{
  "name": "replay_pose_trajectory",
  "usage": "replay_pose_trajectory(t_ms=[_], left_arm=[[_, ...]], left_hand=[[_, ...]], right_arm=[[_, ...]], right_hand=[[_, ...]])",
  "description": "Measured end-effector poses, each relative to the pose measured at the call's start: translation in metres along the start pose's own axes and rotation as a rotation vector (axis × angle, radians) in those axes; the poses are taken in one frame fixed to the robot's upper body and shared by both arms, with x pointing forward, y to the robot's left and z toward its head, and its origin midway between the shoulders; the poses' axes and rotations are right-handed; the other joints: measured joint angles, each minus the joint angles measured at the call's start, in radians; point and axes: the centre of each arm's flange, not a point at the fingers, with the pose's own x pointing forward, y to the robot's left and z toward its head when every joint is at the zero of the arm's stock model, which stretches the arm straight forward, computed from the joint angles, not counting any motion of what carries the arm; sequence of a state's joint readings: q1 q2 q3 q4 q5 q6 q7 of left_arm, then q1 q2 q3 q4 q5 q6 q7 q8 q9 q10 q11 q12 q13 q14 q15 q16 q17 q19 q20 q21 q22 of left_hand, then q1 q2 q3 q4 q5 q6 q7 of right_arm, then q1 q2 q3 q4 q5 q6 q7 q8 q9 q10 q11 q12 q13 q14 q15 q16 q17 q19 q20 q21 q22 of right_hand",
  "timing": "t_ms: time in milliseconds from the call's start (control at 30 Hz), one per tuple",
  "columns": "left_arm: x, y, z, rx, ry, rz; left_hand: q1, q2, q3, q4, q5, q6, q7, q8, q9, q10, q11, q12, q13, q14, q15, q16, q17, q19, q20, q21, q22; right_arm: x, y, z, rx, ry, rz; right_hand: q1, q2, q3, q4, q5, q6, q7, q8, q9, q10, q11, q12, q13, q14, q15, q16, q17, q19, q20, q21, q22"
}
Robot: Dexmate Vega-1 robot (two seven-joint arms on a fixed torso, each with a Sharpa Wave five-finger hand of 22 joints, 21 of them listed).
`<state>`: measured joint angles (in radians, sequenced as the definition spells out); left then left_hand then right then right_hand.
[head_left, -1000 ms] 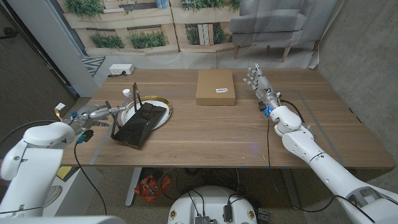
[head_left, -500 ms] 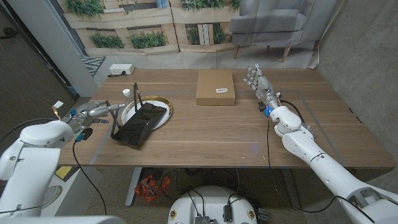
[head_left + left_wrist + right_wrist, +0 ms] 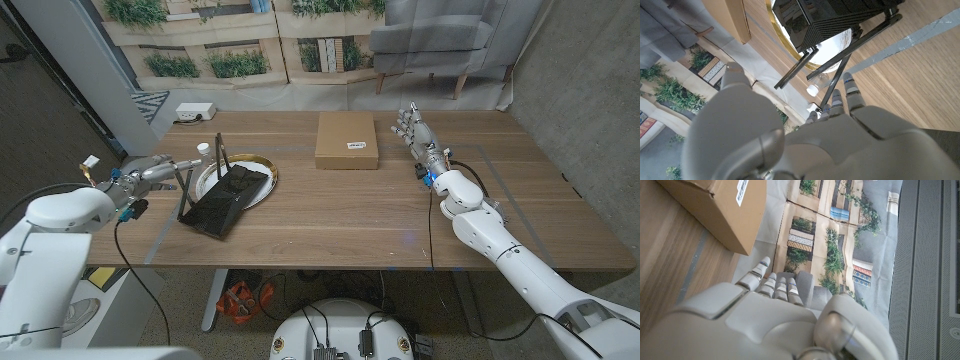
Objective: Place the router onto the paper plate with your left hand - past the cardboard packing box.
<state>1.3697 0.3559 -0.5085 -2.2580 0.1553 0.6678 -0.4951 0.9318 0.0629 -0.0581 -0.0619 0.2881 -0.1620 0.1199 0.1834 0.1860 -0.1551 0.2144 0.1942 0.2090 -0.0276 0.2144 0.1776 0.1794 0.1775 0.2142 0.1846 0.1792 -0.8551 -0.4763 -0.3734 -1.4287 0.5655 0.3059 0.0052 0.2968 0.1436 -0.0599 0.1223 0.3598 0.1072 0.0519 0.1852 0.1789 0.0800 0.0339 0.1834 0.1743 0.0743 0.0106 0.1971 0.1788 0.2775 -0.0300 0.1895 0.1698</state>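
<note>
Tabletop (image 3: 330,215): wooden, set before a printed backdrop of buildings and plants, with a grey armchair behind.
Box (image 3: 347,140): lies flat at the far middle.
Router (image 3: 222,195): black, partly on the plate (image 3: 262,190), long axis slanting from the plate toward the near left edge, antennas upright.
Left hand (image 3: 150,172): just left of the router, fingers extended, released.
Right hand (image 3: 412,128): beside the box, fingers straight, holding nothing.

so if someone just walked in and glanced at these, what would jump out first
Probably the black router, antennas up, lying partly on the gold-rimmed paper plate at the table's left and overhanging its near edge. The left hand is just beside the antennas, fingers apart, not gripping anything. Next, the cardboard box at the far middle of the table, with the right hand standing empty beside it.
</note>
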Motion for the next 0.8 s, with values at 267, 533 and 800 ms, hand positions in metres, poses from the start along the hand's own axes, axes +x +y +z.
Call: replay_pose_trajectory(t_ms=[267, 533, 800], left_arm=[[0.000, -0.001, 0.005, -0.006, -0.024, -0.021], [-0.001, 0.004, 0.010, -0.008, -0.050, -0.030], [-0.004, 0.007, 0.014, -0.004, -0.074, -0.035]], left_hand=[[-0.007, 0.001, 0.000, 0.000, 0.002, 0.000, 0.000, 0.000, -0.005, -0.012, -0.002, 0.000, 0.000, -0.014, -0.005, 0.000, 0.000, -0.014, 0.000, 0.000, 0.000], [-0.011, 0.003, -0.004, 0.004, 0.002, 0.000, 0.000, 0.000, -0.005, -0.012, -0.002, 0.000, 0.000, -0.021, -0.002, 0.000, 0.000, -0.027, 0.002, 0.000, 0.000], [-0.011, 0.003, -0.004, 0.004, 0.002, 0.000, 0.000, 0.000, -0.005, -0.012, -0.002, 0.000, 0.000, -0.029, 0.000, 0.000, 0.000, -0.036, 0.000, 0.000, 0.000]], right_arm=[[0.001, 0.000, 0.000, 0.001, 0.000, -0.003], [0.001, 0.001, -0.001, 0.002, 0.002, -0.004], [0.001, 0.003, -0.002, 0.001, 0.003, -0.005]], right_hand=[[0.000, 0.000, 0.000, 0.000, 0.000, 0.000, 0.000, 0.000, 0.000, 0.000, 0.000, 0.000, 0.000, 0.000, 0.000, 0.000, 0.000, 0.000, 0.000, 0.000, 0.000], [0.000, 0.000, 0.000, 0.000, 0.000, 0.000, 0.000, 0.000, 0.000, 0.000, 0.000, 0.000, 0.000, 0.000, 0.000, 0.000, 0.000, 0.000, 0.000, 0.000, 0.000], [0.000, 0.000, 0.000, 0.000, 0.000, 0.000, 0.000, 0.000, 0.000, 0.000, 0.000, 0.000, 0.000, 0.000, 0.000, 0.000, 0.000, 0.000, 0.000, 0.000, 0.000]])
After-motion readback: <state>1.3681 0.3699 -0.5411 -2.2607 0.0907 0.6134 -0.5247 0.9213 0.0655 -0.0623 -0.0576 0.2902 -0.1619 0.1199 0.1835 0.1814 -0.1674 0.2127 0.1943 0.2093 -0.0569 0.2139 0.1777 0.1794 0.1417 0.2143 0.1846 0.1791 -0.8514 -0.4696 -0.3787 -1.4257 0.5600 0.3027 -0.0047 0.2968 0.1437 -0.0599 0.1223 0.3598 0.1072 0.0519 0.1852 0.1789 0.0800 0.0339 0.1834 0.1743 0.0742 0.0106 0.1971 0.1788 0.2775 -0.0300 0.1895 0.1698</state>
